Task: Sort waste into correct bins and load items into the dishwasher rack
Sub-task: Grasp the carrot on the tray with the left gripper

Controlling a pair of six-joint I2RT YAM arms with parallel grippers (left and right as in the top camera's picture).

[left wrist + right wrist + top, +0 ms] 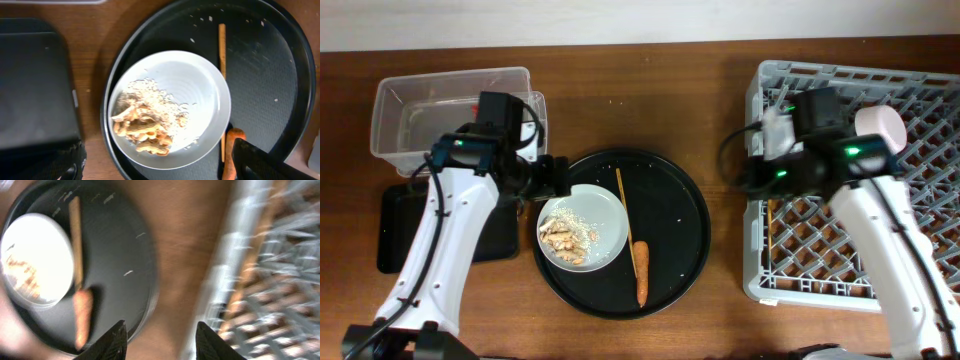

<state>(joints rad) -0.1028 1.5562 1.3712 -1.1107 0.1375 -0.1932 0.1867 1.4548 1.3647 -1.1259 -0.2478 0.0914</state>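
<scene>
From overhead we see the left gripper point(556, 178) at the far-left rim of the plate point(605, 222); we cannot tell whether it touches. The food scraps point(565, 236) lie on the plate just beside this gripper. One chopstick point(622, 205) lies along the plate's far side from it, and the carrot point(641, 272) lies beyond that. All of these sit on the round black tray point(675, 210). The clear tub point(450, 105) and the black rectangular tray point(395, 228) lie behind the left gripper, beside its arm. The right gripper point(748, 172) hangs at the left edge of the dishwasher rack point(920, 160), with a second chopstick point(770, 215) in the rack just beside it and the bowl point(878, 125) behind it. Bare worktop point(725, 235) separates the rack from the round tray.

In the left wrist view the left gripper point(157, 160) has its fingers point(265, 162) spread wide and holds nothing. The plate point(200, 85) and scraps point(145, 127) lie just ahead between the fingers, and the carrot point(232, 150) appears next to the right one.

The right wrist view is blurred. The right gripper point(162, 340) has its fingers point(112, 340) apart and empty over bare worktop point(185, 240). The tray point(125, 255) with the carrot point(82, 312) lies to one side and the rack point(280, 280) to the other
</scene>
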